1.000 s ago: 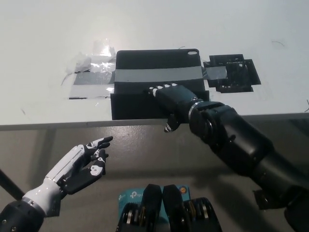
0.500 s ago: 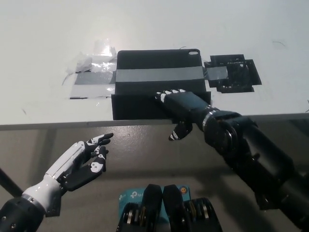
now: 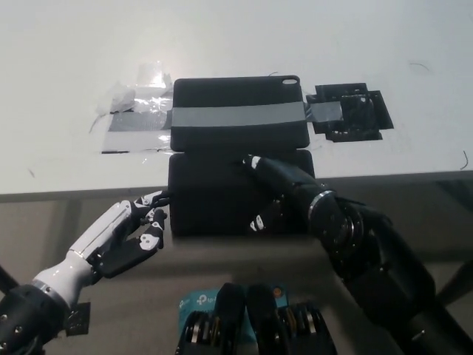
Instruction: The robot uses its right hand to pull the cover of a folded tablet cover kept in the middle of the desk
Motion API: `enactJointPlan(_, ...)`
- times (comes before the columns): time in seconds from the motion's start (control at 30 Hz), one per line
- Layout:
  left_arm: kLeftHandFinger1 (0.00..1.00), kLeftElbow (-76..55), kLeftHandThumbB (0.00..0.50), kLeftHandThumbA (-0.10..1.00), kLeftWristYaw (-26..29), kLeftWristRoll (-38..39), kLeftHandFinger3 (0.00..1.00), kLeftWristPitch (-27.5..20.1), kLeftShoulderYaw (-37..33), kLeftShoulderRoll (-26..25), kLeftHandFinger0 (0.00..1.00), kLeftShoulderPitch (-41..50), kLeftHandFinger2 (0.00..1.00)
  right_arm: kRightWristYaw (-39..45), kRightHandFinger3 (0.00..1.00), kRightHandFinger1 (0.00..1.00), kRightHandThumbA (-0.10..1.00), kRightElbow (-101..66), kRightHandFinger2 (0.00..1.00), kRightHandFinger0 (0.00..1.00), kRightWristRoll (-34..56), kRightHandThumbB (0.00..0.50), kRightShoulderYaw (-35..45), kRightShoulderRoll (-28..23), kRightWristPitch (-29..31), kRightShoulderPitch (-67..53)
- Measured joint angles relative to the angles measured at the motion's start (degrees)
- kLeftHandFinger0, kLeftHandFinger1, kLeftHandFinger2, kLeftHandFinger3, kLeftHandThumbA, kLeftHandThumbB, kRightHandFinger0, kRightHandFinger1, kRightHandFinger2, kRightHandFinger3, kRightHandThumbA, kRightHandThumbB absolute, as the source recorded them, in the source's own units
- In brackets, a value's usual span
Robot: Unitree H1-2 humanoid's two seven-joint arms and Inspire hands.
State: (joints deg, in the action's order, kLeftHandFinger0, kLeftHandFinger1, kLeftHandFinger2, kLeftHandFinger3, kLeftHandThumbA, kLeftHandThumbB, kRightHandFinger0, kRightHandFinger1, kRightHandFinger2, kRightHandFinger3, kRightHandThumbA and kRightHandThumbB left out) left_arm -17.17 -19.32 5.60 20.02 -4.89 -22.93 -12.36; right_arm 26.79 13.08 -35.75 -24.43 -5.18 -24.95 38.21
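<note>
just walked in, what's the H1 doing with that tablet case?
The black right hand lies on the flap of the tablet cover, which sits taped down near the front edge of the white desk with a grey tape strip across it. The flap is folded out towards the robot and hangs past the desk edge. Whether the fingers grip the flap or only press on it cannot be told. The white left hand waits open below the desk edge, beside the flap's left side.

Right robot hand [image 3: 284, 194] grip unclear
</note>
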Motion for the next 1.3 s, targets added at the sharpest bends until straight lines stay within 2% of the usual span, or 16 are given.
enactJointPlan(0.07, 1.0, 0.05, 0.353, 1.0, -0.01, 0.0, 1.0, -0.03, 0.06, -0.05, 0.95, -0.07, 1.0, 0.21, 0.72, 0.92, 1.0, -0.17, 0.92, 0.95, -0.13, 0.411, 1.18, 0.65, -0.19, -1.27)
enactJointPlan(0.17, 1.0, 0.12, 0.364, 1.0, -0.02, 0.01, 1.0, -0.04, 0.07, -0.06, 0.94, -0.1, 1.0, 0.39, 0.75, 0.99, 1.0, -1.21, 0.96, 1.0, 0.03, 0.395, 2.46, 1.42, -0.18, -2.97)
enactJointPlan(0.2, 1.0, 0.13, 0.372, 1.0, -0.03, 0.01, 1.0, -0.04, 0.08, -0.07, 0.95, -0.1, 1.0, 0.44, 0.83, 0.98, 1.0, -1.48, 0.95, 1.0, 0.18, 0.403, 2.68, 1.57, -0.16, -3.45)
enactJointPlan(0.27, 1.0, 0.15, 0.374, 1.0, -0.08, 0.03, 1.0, -0.06, 0.07, -0.07, 0.95, -0.09, 1.0, 0.69, 0.79, 0.86, 1.0, -2.15, 0.81, 1.0, 0.36, 0.405, 3.27, 1.79, -0.13, -4.52)
enactJointPlan(0.4, 1.0, 0.18, 0.357, 1.0, -0.45, 0.06, 1.0, -0.1, 0.09, -0.07, 0.94, 0.25, 1.0, 1.0, 1.0, 0.74, 1.0, -6.08, 0.78, 0.81, 1.02, 0.379, 5.16, 1.48, -0.35, -7.95)
enactJointPlan(0.43, 1.0, 0.17, 0.352, 1.0, -0.59, 0.06, 1.0, -0.11, 0.1, -0.07, 0.93, 0.53, 1.0, 1.77, 1.0, 0.72, 1.0, -7.42, 0.79, 0.78, 1.37, 0.316, 6.01, 1.31, -0.79, -9.71)
enactJointPlan(0.6, 1.0, 0.26, 0.344, 1.0, -0.83, 0.07, 1.0, -0.09, 0.09, -0.06, 0.94, 1.69, 1.0, 5.24, 0.98, 0.57, 1.0, -17.35, 0.72, 0.51, 3.58, 0.344, 10.31, 0.56, -1.29, -16.94)
enactJointPlan(0.67, 1.0, 0.32, 0.341, 1.0, -0.82, 0.07, 1.0, -0.09, 0.1, -0.05, 0.92, 1.71, 1.0, 6.49, 0.93, 0.67, 1.0, -21.55, 0.78, 0.6, 4.28, 0.266, 12.13, 0.17, -1.39, -18.87)
enactJointPlan(0.73, 1.0, 0.35, 0.344, 1.0, -0.82, 0.06, 1.0, -0.1, 0.07, -0.03, 0.92, 1.72, 1.0, 7.86, 0.88, 0.63, 0.98, -25.59, 0.73, 0.57, 4.69, 0.207, 14.12, -0.05, -1.46, -20.26)
enactJointPlan(0.8, 1.0, 0.42, 0.332, 1.0, -0.83, 0.07, 1.0, -0.11, 0.05, -0.02, 0.94, 1.73, 1.0, 8.74, 0.82, 0.55, 0.86, -29.92, 0.66, 0.5, 5.64, 0.123, 16.59, -0.57, -1.48, -21.73)
enactJointPlan(0.9, 1.0, 0.45, 0.337, 1.0, -0.85, 0.09, 1.0, -0.1, 0.1, -0.02, 0.94, 1.88, 1.0, 9.42, 0.87, 0.52, 0.77, -35.41, 0.63, 0.44, 8.05, 0.091, 23.08, -0.72, -1.49, -23.49)
enactJointPlan(0.97, 1.0, 0.46, 0.35, 1.0, -0.85, 0.1, 1.0, -0.1, 0.09, -0.02, 0.93, 1.87, 1.0, 8.96, 0.86, 0.5, 0.73, -35.45, 0.62, 0.39, 9.94, 0.086, 26.91, -0.71, -1.51, -23.97)
enactJointPlan(1.03, 1.0, 0.48, 0.355, 1.0, -0.85, 0.1, 1.0, -0.1, 0.09, -0.02, 0.92, 1.88, 1.0, 8.16, 0.86, 0.5, 0.74, -35.12, 0.62, 0.39, 11.7, 0.121, 30.7, -0.51, -1.52, -24.46)
enactJointPlan(1.07, 1.0, 0.53, 0.364, 1.0, -0.84, 0.1, 1.0, -0.1, 0.09, -0.01, 0.92, 1.89, 1.0, 7.87, 0.85, 0.51, 0.82, -34.84, 0.6, 0.42, 12.39, 0.172, 32.12, -0.38, -1.53, -24.59)
enactJointPlan(1.17, 1.0, 0.76, 0.351, 1.0, -0.84, 0.09, 1.0, -0.15, 0.08, -0.01, 0.93, 1.89, 1.0, 6.98, 0.88, 0.55, 0.91, -31.32, 0.63, 0.47, 14.62, 0.133, 40.18, 2.58, -1.53, -24.62)
enactJointPlan(1.3, 1.0, 0.84, 0.358, 1.0, -0.85, 0.1, 1.0, -0.16, 0.07, -0.01, 0.94, 1.9, 1.0, 6.59, 0.94, 0.58, 0.92, -26.62, 0.69, 0.49, 16.57, 0.167, 45.47, 4.1, -1.69, -24.81)
